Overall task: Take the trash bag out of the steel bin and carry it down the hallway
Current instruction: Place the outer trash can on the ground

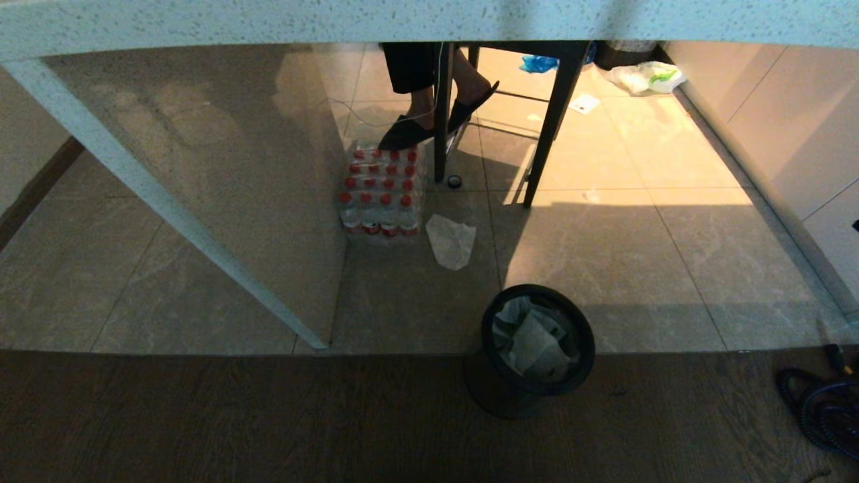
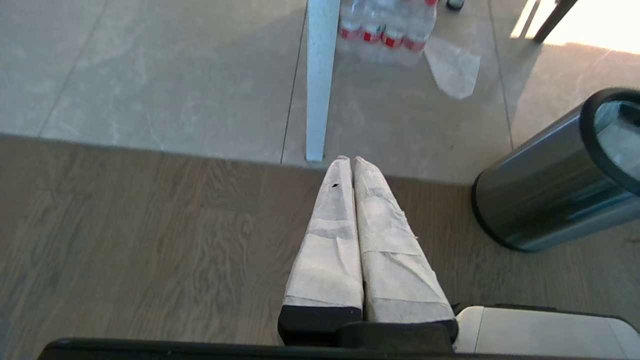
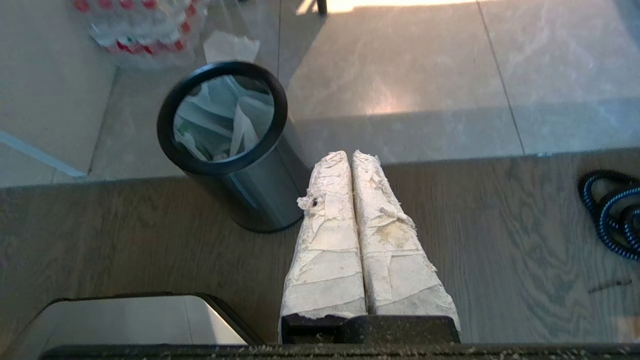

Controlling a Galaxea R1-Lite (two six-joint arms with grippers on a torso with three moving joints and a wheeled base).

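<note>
The steel bin [image 1: 537,339] stands upright where the wood floor meets the tiles, dark with a black rim. Inside it lies the trash bag [image 1: 533,335], thin, white and crumpled. Both wrist views show the steel bin [image 2: 550,195] [image 3: 260,190] too, and the right one looks down on the trash bag [image 3: 225,120]. My left gripper [image 2: 351,160] hangs shut and empty over the wood floor, to the bin's left. My right gripper [image 3: 351,154] is shut and empty too, just beside the bin's wall. Neither arm shows in the head view. The hallway is out of view.
A pale counter edge and its slanted leg [image 1: 168,208] cross the head view. A pack of red-capped bottles [image 1: 382,194] and a flat white wrapper [image 1: 451,240] lie on the tiles. A seated person's feet [image 1: 429,114], dark table legs [image 1: 550,121] and a coiled cable [image 1: 822,402] are nearby.
</note>
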